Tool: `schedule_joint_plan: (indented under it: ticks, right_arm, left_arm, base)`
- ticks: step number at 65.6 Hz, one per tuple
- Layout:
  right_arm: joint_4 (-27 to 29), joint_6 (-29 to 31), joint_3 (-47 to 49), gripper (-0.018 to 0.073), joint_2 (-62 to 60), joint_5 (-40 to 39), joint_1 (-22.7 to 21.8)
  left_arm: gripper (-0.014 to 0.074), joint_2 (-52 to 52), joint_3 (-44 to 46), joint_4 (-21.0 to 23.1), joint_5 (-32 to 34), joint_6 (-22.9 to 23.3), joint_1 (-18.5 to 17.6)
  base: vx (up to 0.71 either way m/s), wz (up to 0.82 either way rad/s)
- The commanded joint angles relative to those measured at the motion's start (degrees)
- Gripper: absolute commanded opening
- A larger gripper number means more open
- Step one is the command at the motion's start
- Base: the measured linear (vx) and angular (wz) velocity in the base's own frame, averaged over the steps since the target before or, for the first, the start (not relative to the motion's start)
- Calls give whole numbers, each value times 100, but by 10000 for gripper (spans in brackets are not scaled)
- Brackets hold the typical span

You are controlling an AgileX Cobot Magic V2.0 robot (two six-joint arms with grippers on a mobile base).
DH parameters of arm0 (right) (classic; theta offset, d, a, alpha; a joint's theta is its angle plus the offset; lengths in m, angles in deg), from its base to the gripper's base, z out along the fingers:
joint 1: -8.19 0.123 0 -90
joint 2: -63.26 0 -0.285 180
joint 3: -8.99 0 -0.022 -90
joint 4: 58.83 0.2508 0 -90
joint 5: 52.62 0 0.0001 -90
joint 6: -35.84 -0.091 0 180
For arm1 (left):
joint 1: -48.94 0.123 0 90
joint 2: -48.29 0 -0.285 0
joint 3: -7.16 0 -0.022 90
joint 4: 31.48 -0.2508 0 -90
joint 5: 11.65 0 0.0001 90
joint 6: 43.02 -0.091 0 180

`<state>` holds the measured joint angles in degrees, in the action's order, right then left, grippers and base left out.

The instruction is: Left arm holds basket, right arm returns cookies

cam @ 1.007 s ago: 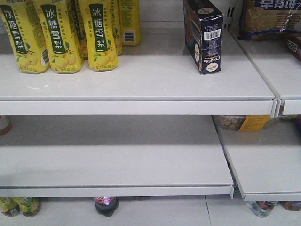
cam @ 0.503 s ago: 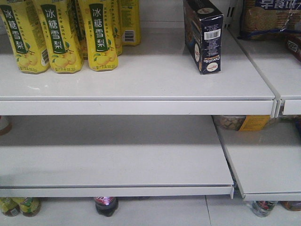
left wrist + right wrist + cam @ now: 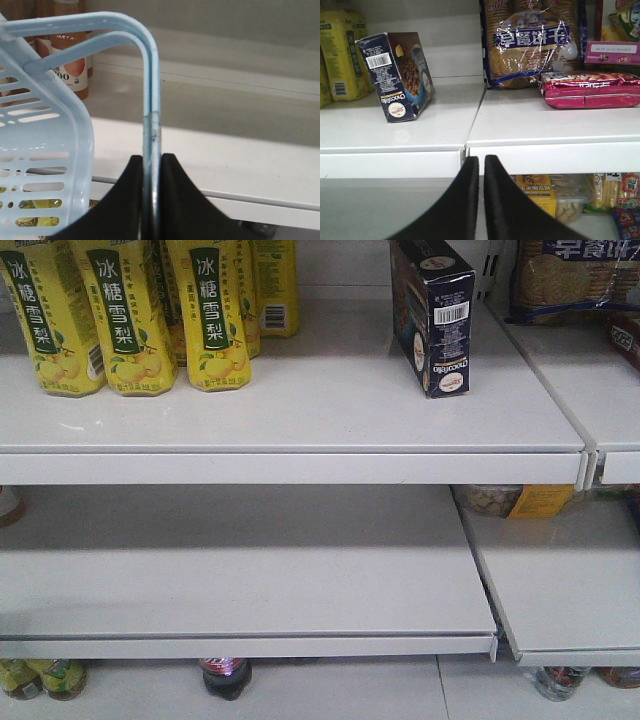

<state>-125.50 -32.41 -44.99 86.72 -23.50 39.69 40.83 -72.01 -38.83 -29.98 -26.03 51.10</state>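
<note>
The right gripper (image 3: pixel 481 200) is sitting with its fingers nearly together and nothing between them, below the shelf edge (image 3: pixel 395 162). The cookie box (image 3: pixel 395 75) is standing on that shelf at about eleven o'clock, long axis upright and leaning, so this arm is the nearer one. The left gripper (image 3: pixel 151 200) is pinching the basket handle (image 3: pixel 150 100). Against the earlier front views, nothing is differing.

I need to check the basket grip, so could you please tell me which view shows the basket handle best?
The left wrist view: the light blue handle runs down between the left gripper's shut fingers, with the slotted basket wall beside it. The front and right wrist views show only shelves and goods, no basket.
</note>
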Motion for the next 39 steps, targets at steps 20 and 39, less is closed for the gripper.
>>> schedule_joint_plan:
  ticks: [20, 39]
  right_arm:
    - [-659, 58, 141, -8, 49, -136, -8]
    - [-643, -258, 141, -8, 49, -683, -432]
  left_arm:
    - [-3, 112, 173, -116, 552, -106, -38]
    - [-3, 112, 173, -116, 552, -106, -38]
  base:
    - [0, 0]
    - [0, 0]
